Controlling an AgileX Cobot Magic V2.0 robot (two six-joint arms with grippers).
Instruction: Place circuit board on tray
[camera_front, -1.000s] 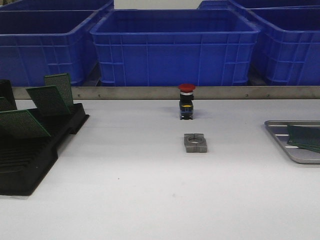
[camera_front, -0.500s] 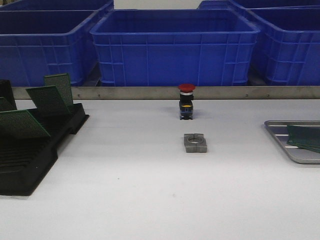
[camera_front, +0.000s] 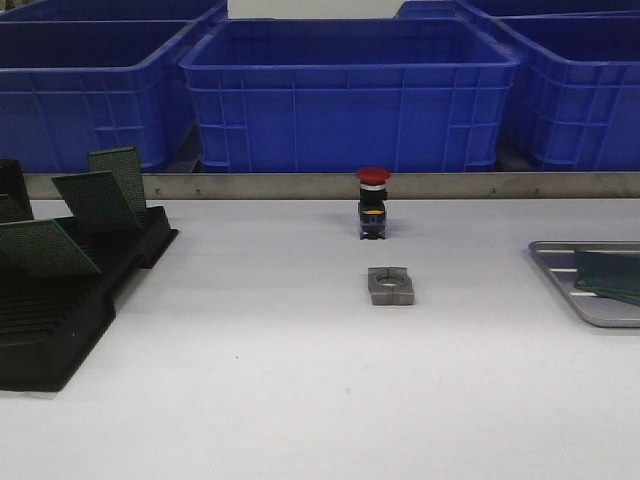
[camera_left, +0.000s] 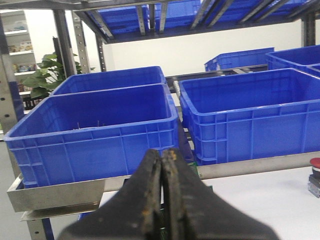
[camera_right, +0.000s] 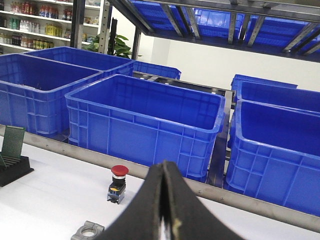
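The silver-grey tray (camera_front: 558, 262) lies at the table's right edge, partly cut off, with a green circuit board (camera_front: 610, 272) lying flat in it. Several more green circuit boards (camera_front: 95, 200) stand tilted in the black slotted rack (camera_front: 60, 320) on the left. Neither gripper shows in the front view. In the left wrist view my left gripper (camera_left: 161, 152) is shut with nothing between its fingers. In the right wrist view my right gripper (camera_right: 164, 165) is shut and empty. That view also shows one racked board (camera_right: 12, 141) at its left edge.
A red push-button switch (camera_front: 373, 203) stands mid-table at the back. A grey metal block with a hole (camera_front: 390, 285) lies in front of it. Deep blue bins (camera_front: 350, 95) line up behind a metal rail (camera_front: 300, 185) at the table's far edge.
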